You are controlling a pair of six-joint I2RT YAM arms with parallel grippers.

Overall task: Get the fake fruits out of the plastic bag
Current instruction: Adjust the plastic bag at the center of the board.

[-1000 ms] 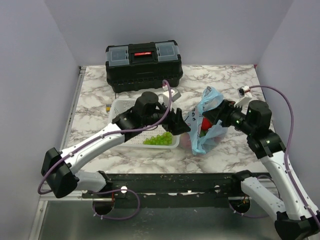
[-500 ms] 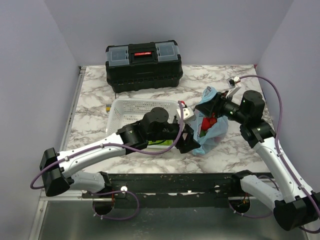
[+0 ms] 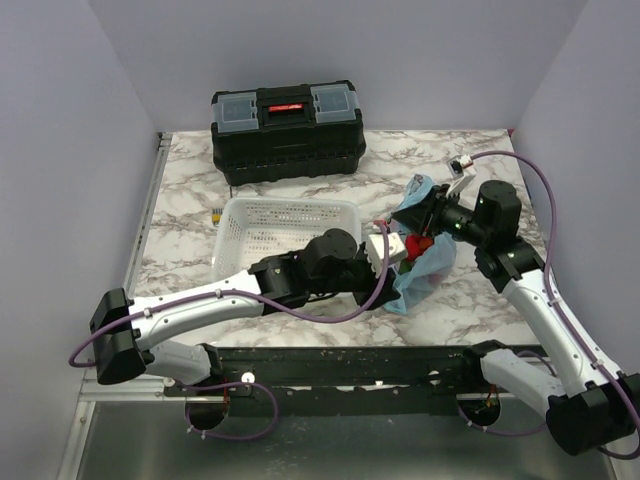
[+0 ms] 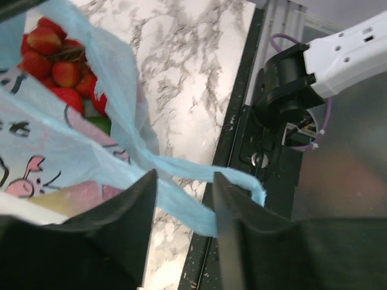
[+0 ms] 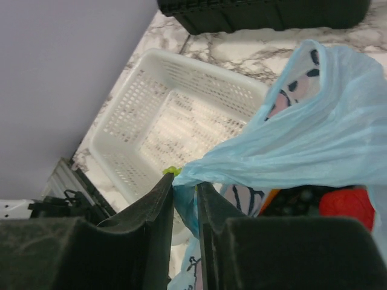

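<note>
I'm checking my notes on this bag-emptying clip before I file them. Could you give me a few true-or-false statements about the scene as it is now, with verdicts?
1. The right tool pinches a gathered edge of the plastic bag. True.
2. The bag is already empty. False: red berries lie inside it.
3. A handle strip of the bag runs between the open fingers of the left tool. True.
4. The black toolbox stands open. False: its lid is shut.
5. The bag lies inside the white basket. False: it is beside the basket, on the marble table.
</note>
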